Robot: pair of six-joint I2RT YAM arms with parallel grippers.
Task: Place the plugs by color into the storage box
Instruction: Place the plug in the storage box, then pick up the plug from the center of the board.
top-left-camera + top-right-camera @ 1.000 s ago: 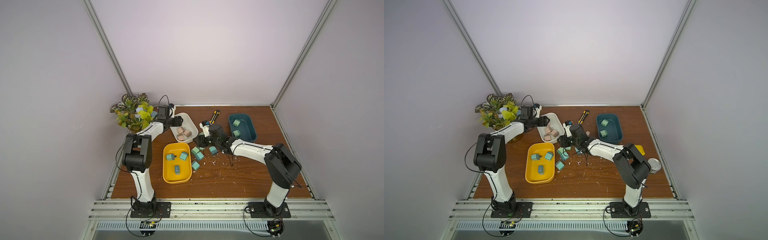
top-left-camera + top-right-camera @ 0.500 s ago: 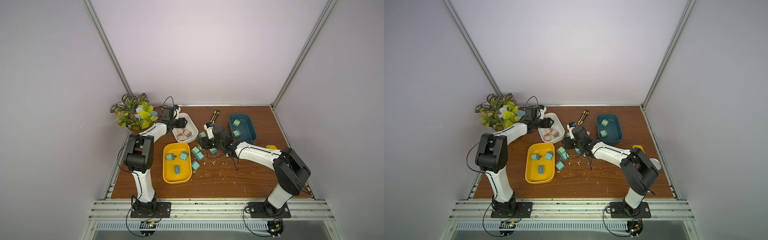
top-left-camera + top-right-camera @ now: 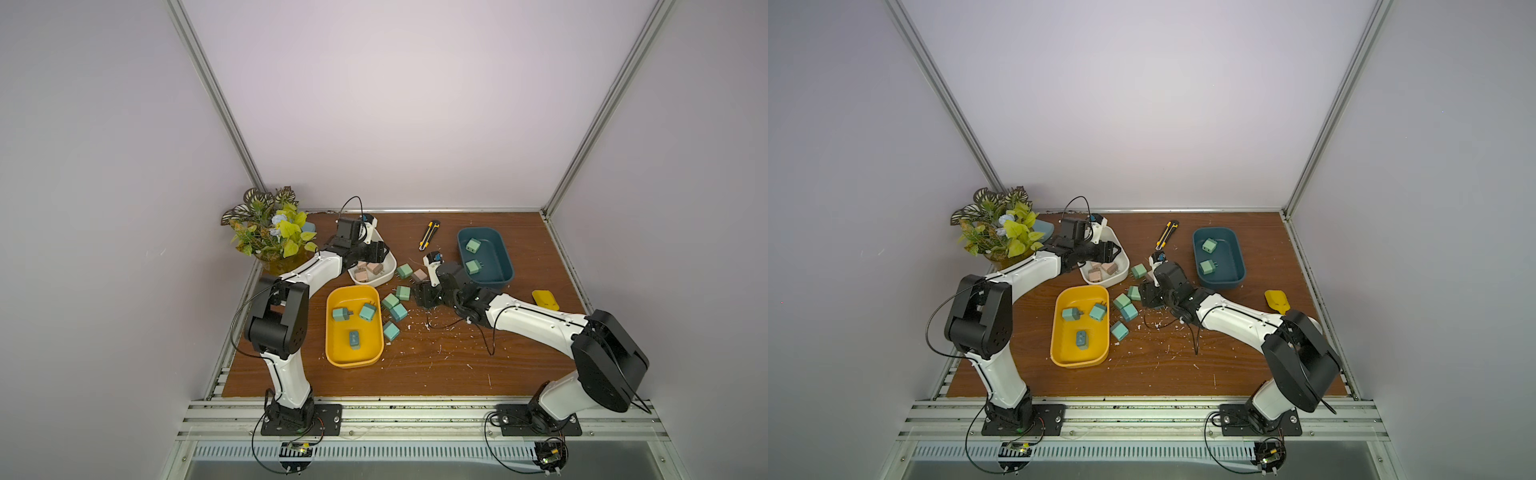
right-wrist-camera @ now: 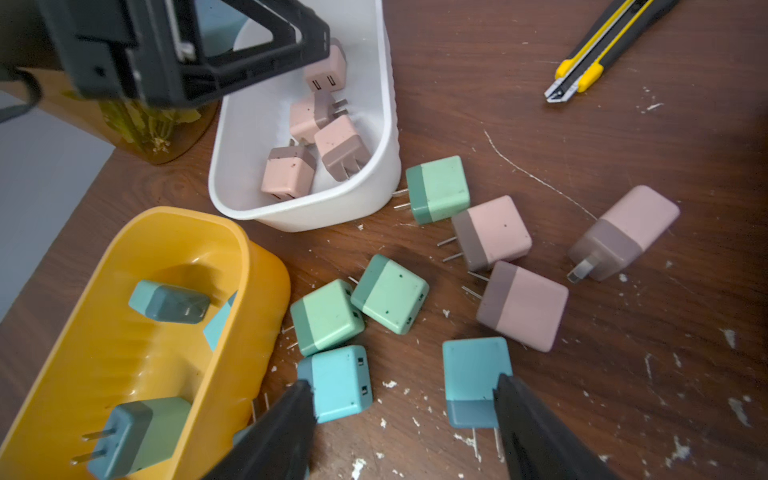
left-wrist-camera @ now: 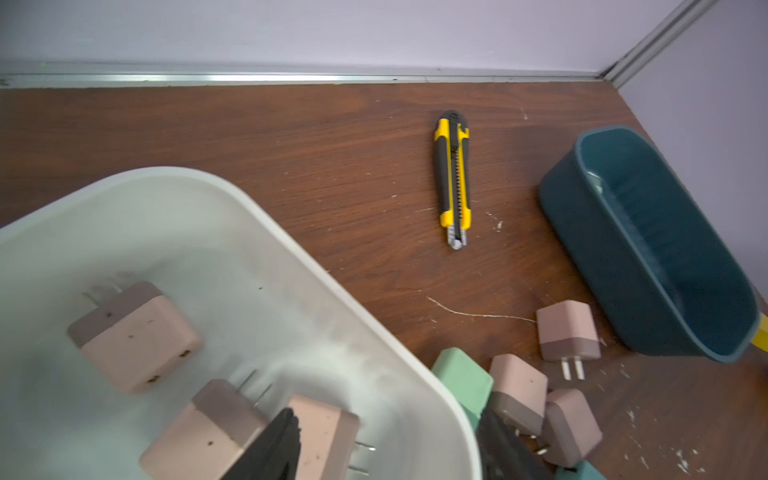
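Observation:
Several pink plugs [image 4: 286, 174] lie in the white box [image 3: 387, 272], teal-blue plugs [image 3: 367, 311] in the yellow box [image 3: 353, 362], and two mint green plugs [image 3: 473, 245] in the dark teal box [image 3: 500, 266]. Loose plugs of all three colours [image 4: 388, 293] lie on the table between the boxes. My left gripper [image 5: 386, 449] is open, both fingers held above the white box. My right gripper [image 4: 401, 432] hangs open low over two loose teal-blue plugs [image 4: 340, 384], which lie between its fingertips.
A yellow-black utility knife [image 3: 429, 235] lies at the back between the white and teal boxes. A potted plant [image 3: 270, 228] fills the back left corner. A small yellow object [image 3: 545, 299] sits near the right edge. White crumbs are scattered over the wood.
My right gripper has shifted toward the loose teal-blue plugs and its jaws have spread wider. The left gripper has moved to the right across the white box.

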